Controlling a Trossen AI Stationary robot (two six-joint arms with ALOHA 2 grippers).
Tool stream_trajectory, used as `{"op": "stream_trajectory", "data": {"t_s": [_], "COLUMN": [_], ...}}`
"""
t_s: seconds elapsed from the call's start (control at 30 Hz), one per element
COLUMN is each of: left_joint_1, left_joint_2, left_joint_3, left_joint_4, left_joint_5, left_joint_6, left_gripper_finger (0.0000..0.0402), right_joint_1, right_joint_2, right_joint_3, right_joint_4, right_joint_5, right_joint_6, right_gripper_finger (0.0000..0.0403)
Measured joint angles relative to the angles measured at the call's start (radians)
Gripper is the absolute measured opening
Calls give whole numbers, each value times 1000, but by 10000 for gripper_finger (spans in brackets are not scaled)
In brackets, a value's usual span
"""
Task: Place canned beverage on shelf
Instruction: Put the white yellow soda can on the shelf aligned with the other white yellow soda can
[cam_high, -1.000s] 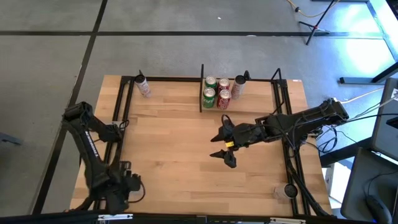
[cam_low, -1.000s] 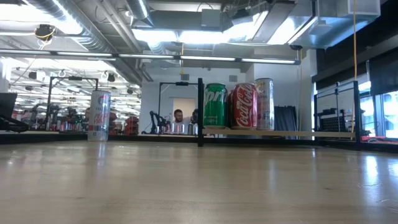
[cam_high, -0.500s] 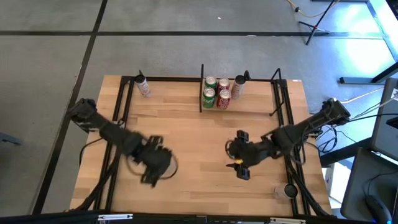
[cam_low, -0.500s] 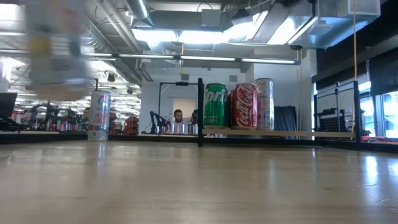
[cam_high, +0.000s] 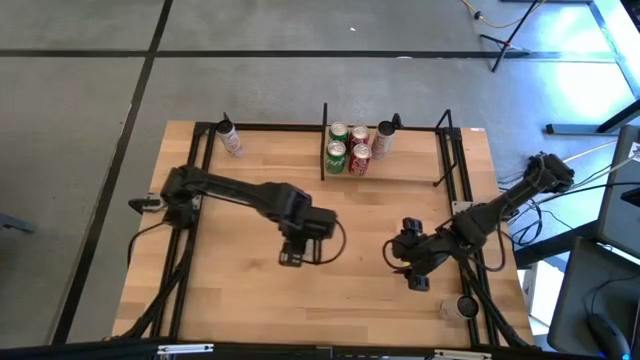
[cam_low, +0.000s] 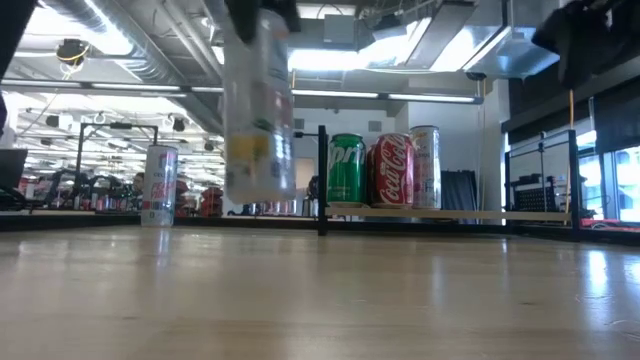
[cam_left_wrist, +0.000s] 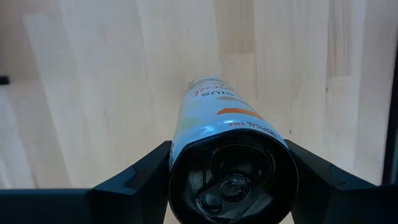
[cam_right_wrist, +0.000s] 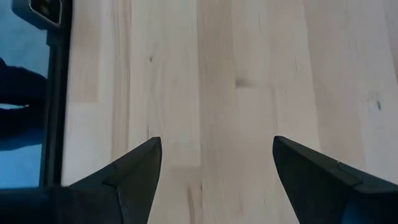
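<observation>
My left gripper (cam_high: 297, 250) is over the middle of the table, shut on a slim pale can with an orange label (cam_low: 258, 115), which also shows in the left wrist view (cam_left_wrist: 214, 106). The shelf (cam_high: 400, 170) stands at the table's far edge, its pale board framed by black rods. Green and red cans (cam_high: 347, 147) and a slim can (cam_high: 382, 138) stand on its left part. My right gripper (cam_high: 412, 268) is open and empty over the near right of the table; its fingers also show in the right wrist view (cam_right_wrist: 217, 168). My left gripper pinches the can's top end (cam_left_wrist: 181, 155) between its two fingers, one on each side of the round wall. The fingers come from above, pointing down. The can hangs upright below them, clear of the table.
A slim can (cam_high: 230, 138) stands on the table at the far left, outside the shelf. Another can (cam_high: 466, 306) stands by the near right corner. Black frame rails (cam_high: 190, 170) run along the table's left and right sides. The shelf board's right part is bare.
My left gripper has swung from the near left corner toward the middle of the table, carrying the slim can clear of the table. My right gripper has drawn back from the table's middle toward the near right.
</observation>
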Motion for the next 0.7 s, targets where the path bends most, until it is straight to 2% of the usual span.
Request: {"op": "stream_trajectory", "data": {"t_s": [0.17,0.3,0.5,0.7], "left_joint_1": [0,-8,-33,-42], "left_joint_2": [99,150,160,159], "left_joint_3": [76,86,88,87], "left_joint_4": [-2,-4,20,31], "left_joint_5": [11,24,25,25], "left_joint_6": [27,41,109,108], "left_gripper_finger": [223,223,224,299], "right_joint_1": [-2,-2,-2,-3], "right_joint_2": [-27,-26,-26,-26], "right_joint_3": [-40,-44,-44,-44], "right_joint_4": [1,2,-6,-5], "right_joint_5": [-27,-26,-26,-24], "right_joint_6": [-9,-39,-67,-67], "right_gripper_finger": [293,293,293,293]}}
